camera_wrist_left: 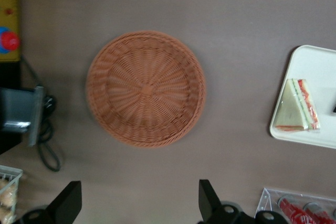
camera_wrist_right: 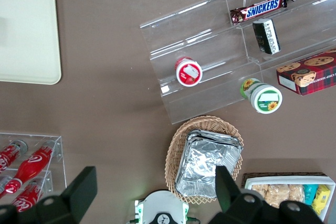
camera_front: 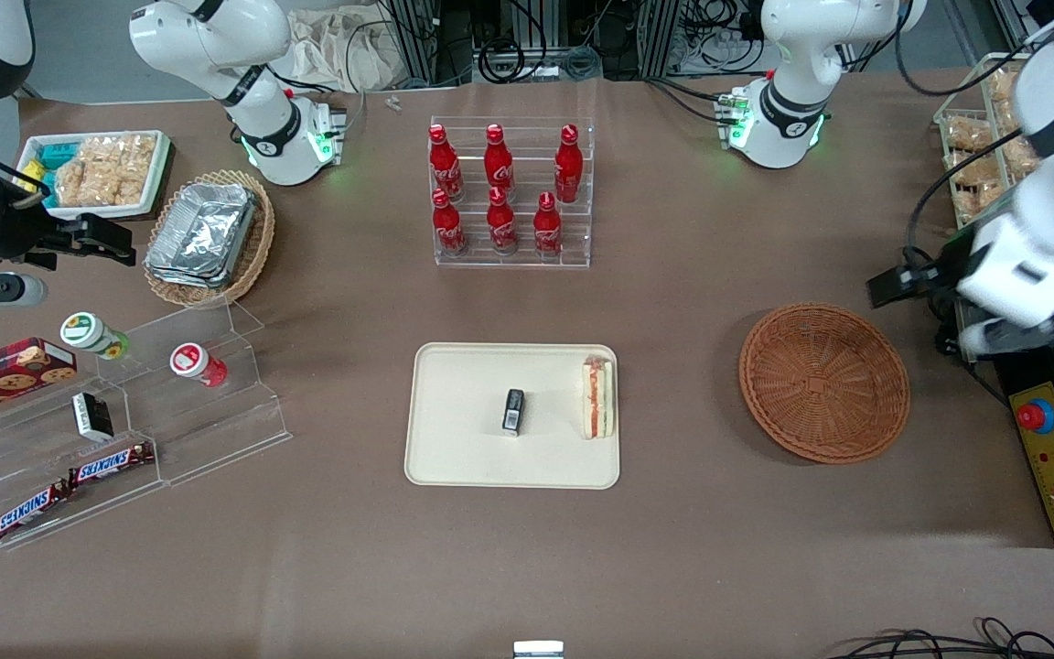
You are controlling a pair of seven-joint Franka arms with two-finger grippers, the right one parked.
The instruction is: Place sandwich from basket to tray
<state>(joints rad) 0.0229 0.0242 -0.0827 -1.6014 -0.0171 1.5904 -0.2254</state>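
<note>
1. The sandwich (camera_front: 597, 397) lies on the cream tray (camera_front: 454, 458), close against the rim at the tray's edge nearest the basket (camera_front: 824, 382)
2. A small black packet (camera_front: 513, 410) sits near the tray's middle, apart from the sandwich, with bare tray around it
3. The round woven basket holds nothing; a strip of brown table (camera_front: 678, 513) separates it from the tray
4. The gripper (camera_wrist_left: 139, 203) hangs above the table with its fingers (camera_wrist_left: 207, 199) spread wide and gripping nothing, the basket seen past the fingertips, the sandwich well off to one side of them
</note>
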